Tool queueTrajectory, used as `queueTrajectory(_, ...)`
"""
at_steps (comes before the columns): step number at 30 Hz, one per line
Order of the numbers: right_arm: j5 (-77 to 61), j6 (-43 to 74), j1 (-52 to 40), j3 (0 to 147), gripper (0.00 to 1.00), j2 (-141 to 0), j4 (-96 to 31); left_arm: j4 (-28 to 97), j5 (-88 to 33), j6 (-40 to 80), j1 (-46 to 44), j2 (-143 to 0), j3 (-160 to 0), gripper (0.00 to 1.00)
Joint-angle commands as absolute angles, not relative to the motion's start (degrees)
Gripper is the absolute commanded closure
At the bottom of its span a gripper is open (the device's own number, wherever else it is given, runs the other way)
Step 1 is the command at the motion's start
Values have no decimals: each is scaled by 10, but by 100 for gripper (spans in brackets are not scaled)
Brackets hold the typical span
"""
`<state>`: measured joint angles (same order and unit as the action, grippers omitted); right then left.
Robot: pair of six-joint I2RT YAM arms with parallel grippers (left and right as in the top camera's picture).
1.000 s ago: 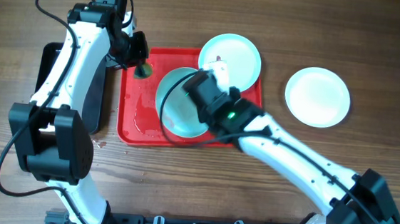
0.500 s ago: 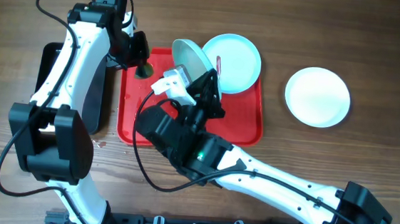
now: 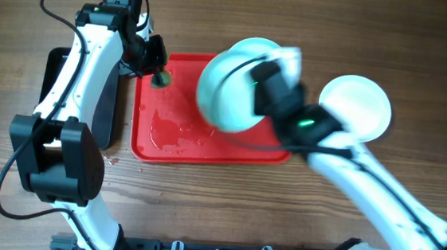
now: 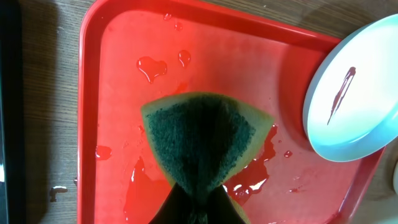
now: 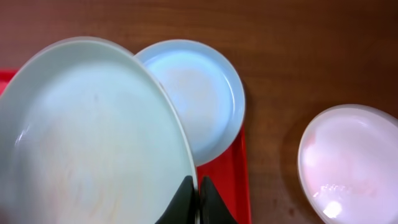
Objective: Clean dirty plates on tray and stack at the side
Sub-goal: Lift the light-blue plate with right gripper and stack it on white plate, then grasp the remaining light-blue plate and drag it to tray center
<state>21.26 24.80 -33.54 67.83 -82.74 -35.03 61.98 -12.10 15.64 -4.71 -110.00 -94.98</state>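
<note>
My right gripper [image 3: 265, 82] [image 5: 198, 194] is shut on the rim of a pale turquoise plate [image 3: 227, 93] [image 5: 93, 137] and holds it lifted and tilted above the right half of the red tray [image 3: 175, 129]. A second turquoise plate [image 3: 255, 46] [image 5: 202, 99] lies at the tray's far right corner, partly hidden under the held one; a dark smear shows on it in the left wrist view [image 4: 354, 106]. A white plate [image 3: 361, 108] [image 5: 351, 162] lies on the table right of the tray. My left gripper [image 3: 157, 70] is shut on a green sponge [image 4: 199, 140] above the tray's far left corner.
Water drops and puddles lie on the tray's left half [image 4: 152, 65]. A black tray [image 3: 50, 87] sits on the table left of the red tray, under my left arm. Wooden table [image 3: 421, 53] surrounds everything.
My right arm has swung a little to the right, carrying the turquoise plate up and toward the white plate. My left arm with the sponge has not moved.
</note>
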Motion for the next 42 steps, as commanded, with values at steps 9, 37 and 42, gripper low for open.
queueTrajectory(9, 40, 270, 139, 645, 96, -840, -450, 620, -131, 161, -48, -1100, -947, 96)
queueTrajectory(37, -101, 337, -144, 755, 69, -1128, -298, 620, -130, 161, -48, -1100, -947, 96)
queueTrajectory(42, -75, 351, -162, 754, 81, -1158, -326, 620, -131, 161, -48, -1100, -947, 96)
